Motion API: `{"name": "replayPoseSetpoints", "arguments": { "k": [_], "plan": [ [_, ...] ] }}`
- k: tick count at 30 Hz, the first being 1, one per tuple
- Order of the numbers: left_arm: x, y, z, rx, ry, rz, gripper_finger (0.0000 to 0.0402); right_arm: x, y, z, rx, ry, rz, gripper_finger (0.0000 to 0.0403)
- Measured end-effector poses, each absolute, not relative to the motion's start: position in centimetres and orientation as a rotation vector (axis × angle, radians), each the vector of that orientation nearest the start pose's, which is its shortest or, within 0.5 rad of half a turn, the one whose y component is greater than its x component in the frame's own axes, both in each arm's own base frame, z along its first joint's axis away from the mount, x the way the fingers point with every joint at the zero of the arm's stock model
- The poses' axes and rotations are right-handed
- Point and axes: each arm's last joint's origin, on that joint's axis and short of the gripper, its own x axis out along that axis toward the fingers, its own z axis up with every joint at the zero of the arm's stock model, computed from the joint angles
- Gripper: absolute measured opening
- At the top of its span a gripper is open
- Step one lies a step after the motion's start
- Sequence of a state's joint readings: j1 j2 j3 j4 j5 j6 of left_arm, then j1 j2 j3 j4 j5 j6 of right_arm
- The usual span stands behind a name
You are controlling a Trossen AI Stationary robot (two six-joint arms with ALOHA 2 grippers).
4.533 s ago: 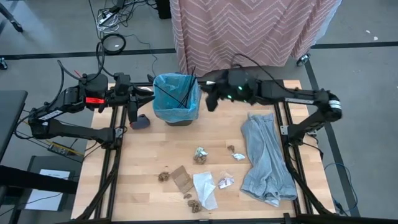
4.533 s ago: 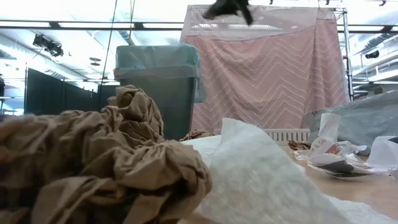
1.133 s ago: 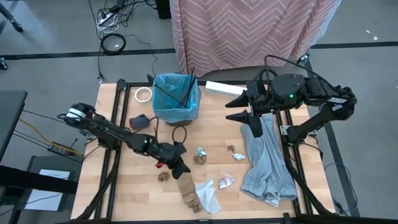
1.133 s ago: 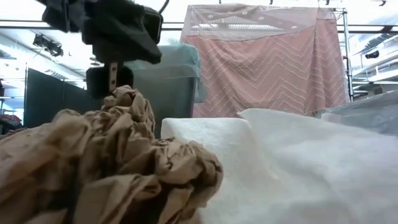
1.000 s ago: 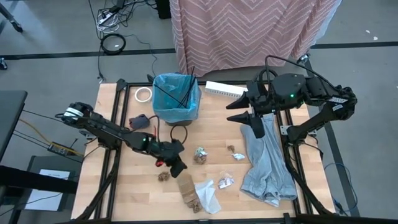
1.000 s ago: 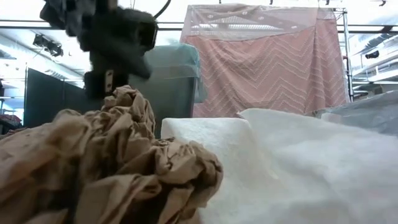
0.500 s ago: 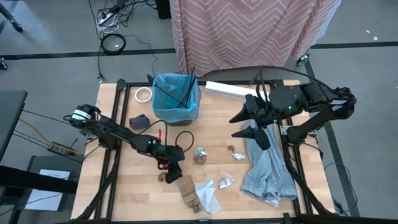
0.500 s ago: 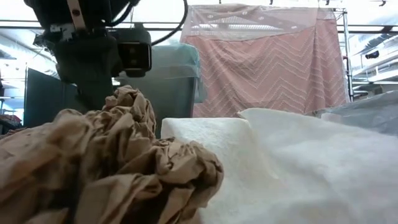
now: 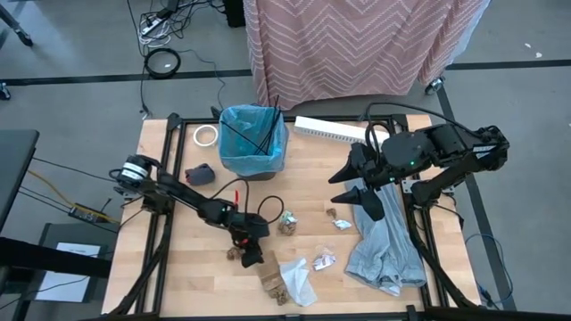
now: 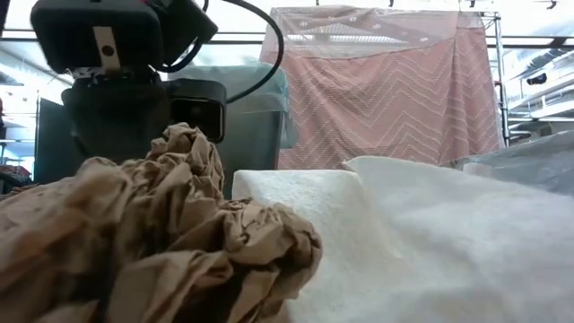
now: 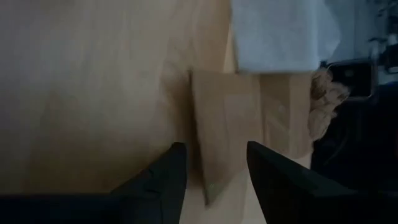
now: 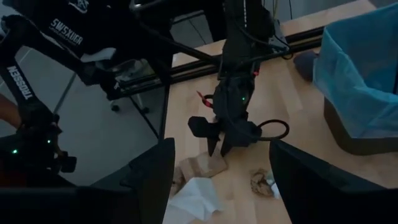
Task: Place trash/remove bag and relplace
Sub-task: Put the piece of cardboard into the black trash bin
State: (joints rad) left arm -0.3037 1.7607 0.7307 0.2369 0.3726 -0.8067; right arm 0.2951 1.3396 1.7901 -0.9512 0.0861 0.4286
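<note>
At lower centre-left of the high view, the left end effector [image 9: 251, 257] has descended onto the flat brown cardboard piece [image 9: 268, 273] and spread its fingers, which now straddle the cardboard's edge: a pick is probably beginning. Beside it lie the white tissue [image 9: 295, 275] and brown lumps [image 9: 235, 253]; the blue-lined bin [image 9: 253, 141] stands at upper centre. At centre right, the right end effector [image 9: 354, 194], released, has risen higher over the grey bag [image 9: 385, 234].
</note>
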Motion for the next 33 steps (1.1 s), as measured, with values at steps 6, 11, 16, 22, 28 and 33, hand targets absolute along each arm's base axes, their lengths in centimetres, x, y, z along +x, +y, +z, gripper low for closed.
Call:
{"name": "replayPoseSetpoints", "arguments": {
  "k": [6, 11, 16, 22, 28, 33],
  "plan": [
    [30.2, -10.8, 10.4, -0.786, 1.028, -0.261, 0.0125, 22.9, 6.7, 47.5, 0.324, 0.526, 0.095, 0.0243],
    [30.1, -10.8, 10.1, -0.777, 1.032, -0.234, 0.0021, 23.0, 6.7, 47.7, 0.329, 0.506, 0.101, 0.0232],
    [30.1, -10.8, 10.1, -0.808, 1.031, -0.196, 0.0005, 23.0, 6.7, 47.7, 0.328, 0.505, 0.102, 0.0219],
    [29.7, -10.4, 12.5, -0.834, 0.955, -0.152, 0.0003, 23.0, 6.7, 47.7, 0.326, 0.506, 0.104, 0.0214],
    [29.5, -9.3, 17.4, -0.893, 0.749, -0.131, 0.0002, 23.0, 6.7, 47.6, 0.315, 0.509, 0.106, 0.0211],
    [28.4, -8.0, 22.1, -0.942, 0.532, -0.11, 0.0001, 23.0, 6.7, 47.6, 0.309, 0.509, 0.107, 0.0208]
  ]
}}
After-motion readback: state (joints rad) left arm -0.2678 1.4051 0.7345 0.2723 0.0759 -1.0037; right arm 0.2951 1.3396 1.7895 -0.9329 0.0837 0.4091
